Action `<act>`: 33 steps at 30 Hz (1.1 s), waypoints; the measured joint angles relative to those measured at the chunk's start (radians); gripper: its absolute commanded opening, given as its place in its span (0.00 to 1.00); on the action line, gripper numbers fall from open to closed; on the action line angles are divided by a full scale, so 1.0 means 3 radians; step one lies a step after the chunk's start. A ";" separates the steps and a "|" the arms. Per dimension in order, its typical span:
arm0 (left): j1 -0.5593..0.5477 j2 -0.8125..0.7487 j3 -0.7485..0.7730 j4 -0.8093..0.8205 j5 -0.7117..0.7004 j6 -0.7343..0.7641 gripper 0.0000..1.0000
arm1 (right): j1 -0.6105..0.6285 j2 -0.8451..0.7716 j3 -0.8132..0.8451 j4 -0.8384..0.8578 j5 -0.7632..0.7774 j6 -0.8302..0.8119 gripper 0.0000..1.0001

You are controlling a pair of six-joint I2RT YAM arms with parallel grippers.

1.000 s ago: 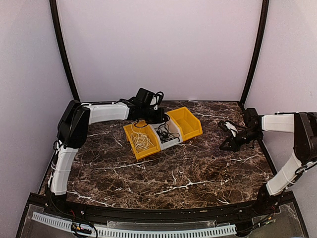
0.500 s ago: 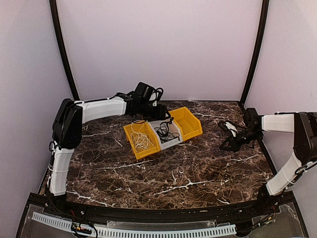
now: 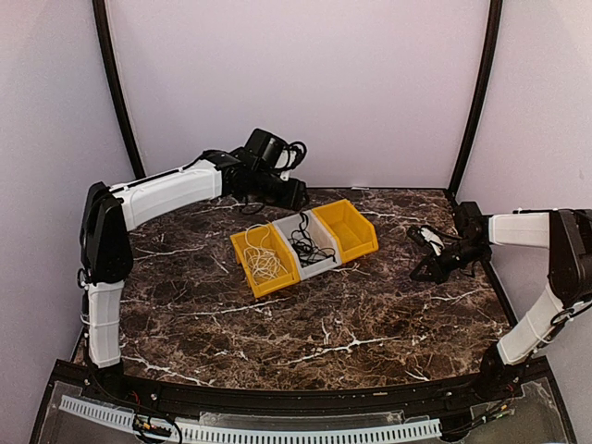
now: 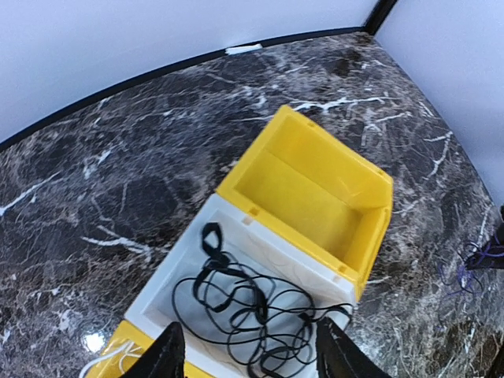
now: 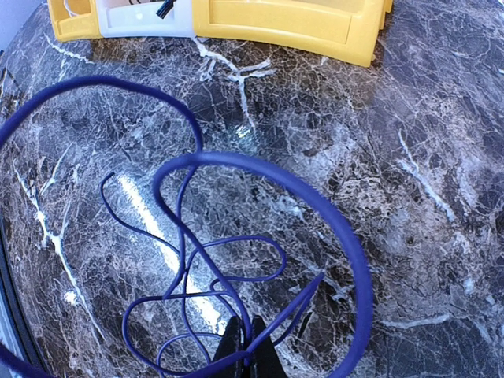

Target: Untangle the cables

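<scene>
A black cable [image 4: 244,303] lies in loose loops inside the white middle bin [image 4: 169,276]; the same black cable [image 3: 311,248] shows from above. My left gripper [image 4: 252,358] hangs open above that bin, nothing between its fingers, and sits raised behind the bins in the top view [image 3: 294,195]. A white cable [image 3: 264,261] lies coiled in the left yellow bin [image 3: 242,250]. My right gripper [image 5: 249,356] is shut on a thin blue-purple cable [image 5: 358,261] whose loops hang down to the marble; it is at the right [image 3: 429,266].
The right yellow bin [image 3: 350,228] holds nothing; from the left wrist it is the far yellow bin [image 4: 315,189]. The three bins stand in a slanted row at mid-table. Dark marble tabletop [image 3: 305,324], black frame posts and pale walls surround the workspace.
My left gripper has opened and risen back and left, away from the white bin, leaving the black cable in it. The right arm has stayed still.
</scene>
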 measured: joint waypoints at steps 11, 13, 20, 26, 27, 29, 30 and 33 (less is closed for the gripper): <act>-0.0519 0.0350 0.0479 0.0263 -0.0434 -0.0956 0.47 | 0.0000 0.0000 0.0000 0.0000 0.0008 0.0001 0.03; -0.0525 0.0465 0.0478 0.0290 -0.0582 -0.1219 0.46 | 0.0000 0.0000 0.0000 0.0000 0.0008 0.0010 0.03; -0.0534 0.0866 0.0496 0.0434 -0.0608 -0.1752 0.43 | 0.0000 0.0000 0.0000 0.0000 0.0008 0.0015 0.03; -0.0534 0.1127 0.0567 0.0507 -0.0565 -0.1965 0.29 | 0.0000 0.0000 0.0000 0.0001 0.0008 0.0015 0.03; -0.0534 0.1127 0.0586 0.0509 -0.0553 -0.1982 0.24 | 0.0000 0.0000 0.0000 0.0000 0.0008 0.0014 0.03; -0.0534 0.1127 0.0596 0.0514 -0.0549 -0.2005 0.20 | 0.0000 0.0000 0.0000 0.0001 0.0008 0.0014 0.03; -0.0534 0.1127 0.0614 0.0515 -0.0548 -0.1986 0.19 | 0.0000 0.0000 0.0000 0.0001 0.0008 0.0014 0.03; -0.0534 0.1127 0.0626 0.0487 -0.0519 -0.1967 0.17 | 0.0000 0.0000 0.0000 0.0000 0.0006 0.0013 0.04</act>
